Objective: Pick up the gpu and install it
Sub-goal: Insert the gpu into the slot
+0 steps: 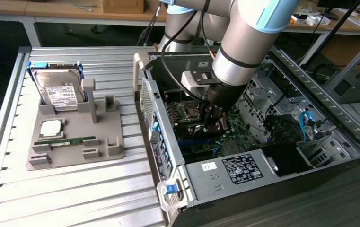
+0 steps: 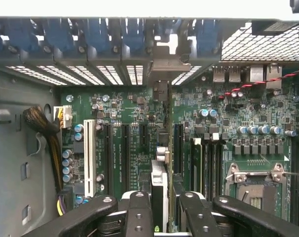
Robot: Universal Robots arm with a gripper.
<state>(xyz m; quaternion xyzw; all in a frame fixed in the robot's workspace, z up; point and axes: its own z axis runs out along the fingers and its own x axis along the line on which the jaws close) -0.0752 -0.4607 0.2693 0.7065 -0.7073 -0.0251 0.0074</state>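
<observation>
The gpu (image 2: 159,182) shows edge-on in the wrist view, a thin card standing upright over the green motherboard (image 2: 125,148). Its silver bracket (image 2: 165,66) lies against the case's rear slot openings. My gripper (image 2: 162,200) is shut on the card, with one black finger (image 2: 138,210) on each side. The card runs along the line of the expansion slots (image 2: 124,153); I cannot tell whether its edge sits in one. In the exterior view my gripper (image 1: 213,120) reaches down inside the open computer case (image 1: 167,161), and the arm hides most of the card.
A grey fixture (image 1: 107,146) at the exterior view's left holds a silver hard drive (image 1: 60,92), a square chip (image 1: 50,127) and a slim green memory stick (image 1: 66,141). Blue latches (image 2: 90,34) line the case's rear wall. A cable bundle (image 2: 46,133) and a power supply (image 1: 243,168) crowd the case.
</observation>
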